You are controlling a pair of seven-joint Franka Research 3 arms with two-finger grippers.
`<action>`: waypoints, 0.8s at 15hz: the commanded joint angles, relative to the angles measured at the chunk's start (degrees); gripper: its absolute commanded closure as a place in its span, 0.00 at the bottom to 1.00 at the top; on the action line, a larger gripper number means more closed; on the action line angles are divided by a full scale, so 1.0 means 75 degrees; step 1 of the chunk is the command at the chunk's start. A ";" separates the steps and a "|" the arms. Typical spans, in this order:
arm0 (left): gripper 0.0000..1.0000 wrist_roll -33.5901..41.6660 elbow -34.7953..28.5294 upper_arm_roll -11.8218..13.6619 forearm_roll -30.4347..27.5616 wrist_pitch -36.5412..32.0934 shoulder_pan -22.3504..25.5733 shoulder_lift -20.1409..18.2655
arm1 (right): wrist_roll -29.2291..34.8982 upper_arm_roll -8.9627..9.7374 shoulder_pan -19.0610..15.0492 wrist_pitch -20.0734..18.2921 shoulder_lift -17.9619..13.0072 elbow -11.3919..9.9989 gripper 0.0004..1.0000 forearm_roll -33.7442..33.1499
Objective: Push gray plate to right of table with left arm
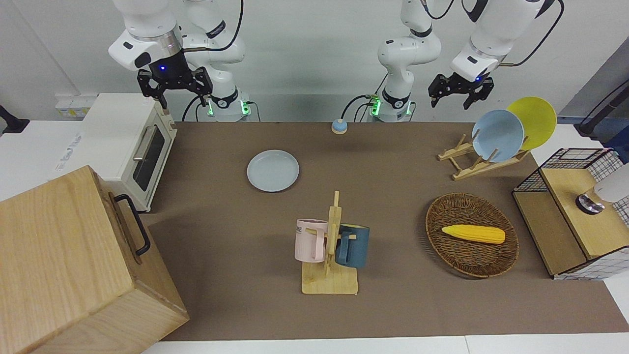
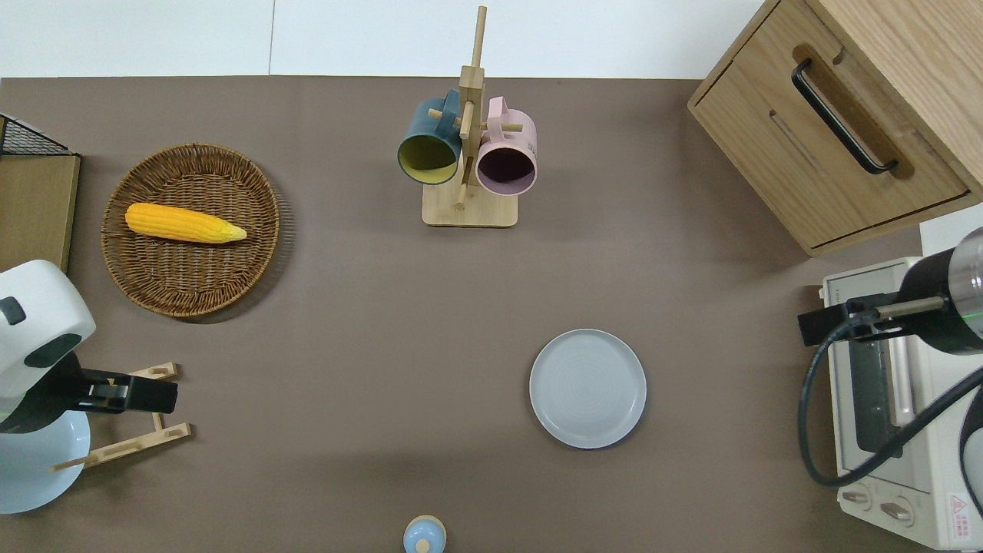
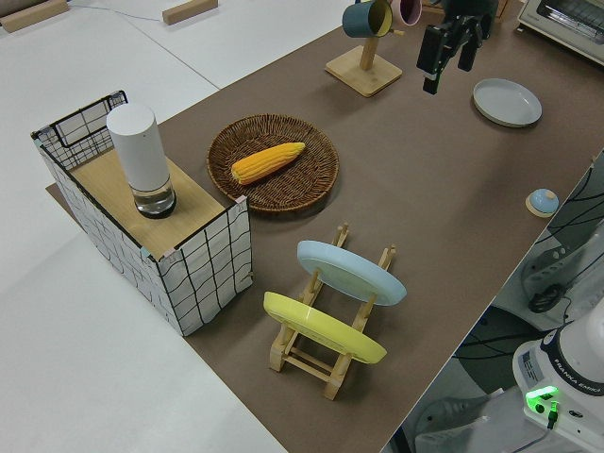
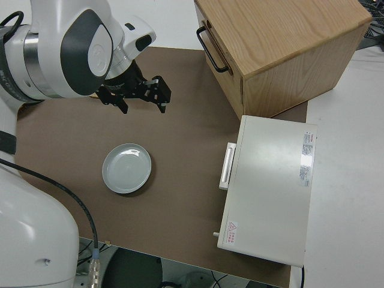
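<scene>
The gray plate [image 1: 272,170] lies flat on the brown table [image 1: 393,162], toward the right arm's end and fairly near the robots. It also shows in the overhead view [image 2: 587,389], the left side view [image 3: 507,101] and the right side view [image 4: 126,168]. My left gripper [image 1: 451,102] hangs open and empty high over the wooden plate rack [image 2: 123,438], far from the gray plate; it also shows in the overhead view [image 2: 127,390] and the left side view [image 3: 444,74]. My right gripper [image 1: 181,98] is open and parked.
The rack holds a sky-blue plate [image 1: 497,135] and a yellow plate [image 1: 533,120]. A mug stand [image 1: 330,250] with a pink and a dark blue mug, a wicker basket [image 1: 471,255] with corn, a toaster oven [image 1: 125,142], a wooden cabinet [image 1: 73,265] and a small blue knob [image 1: 339,127] stand around.
</scene>
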 commanded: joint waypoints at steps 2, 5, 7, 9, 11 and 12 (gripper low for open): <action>0.01 0.0023 0.0108 0.0061 0.0155 -0.0060 -0.0060 0.0030 | -0.0061 0.0145 -0.0180 -0.0109 -0.0072 0.0003 0.00 -0.0076; 0.01 0.0023 0.0108 0.0085 0.0155 -0.0060 -0.0048 0.0030 | -0.0061 0.0145 -0.0180 -0.0109 -0.0072 0.0003 0.00 -0.0064; 0.01 0.0023 0.0108 0.0085 0.0155 -0.0060 -0.0060 0.0030 | -0.0061 0.0145 -0.0180 -0.0109 -0.0072 0.0003 0.00 -0.0064; 0.01 0.0023 0.0119 0.0096 0.0155 -0.0060 -0.0060 0.0030 | -0.0061 0.0145 -0.0180 -0.0109 -0.0072 0.0003 0.00 -0.0064; 0.01 0.0023 0.0108 0.0108 0.0155 -0.0060 -0.0036 0.0030 | -0.0061 0.0145 -0.0180 -0.0109 -0.0072 0.0003 0.00 -0.0064; 0.01 0.0012 0.0108 0.0108 0.0155 -0.0060 -0.0036 0.0030 | -0.0061 0.0145 -0.0180 -0.0109 -0.0072 0.0003 0.00 -0.0064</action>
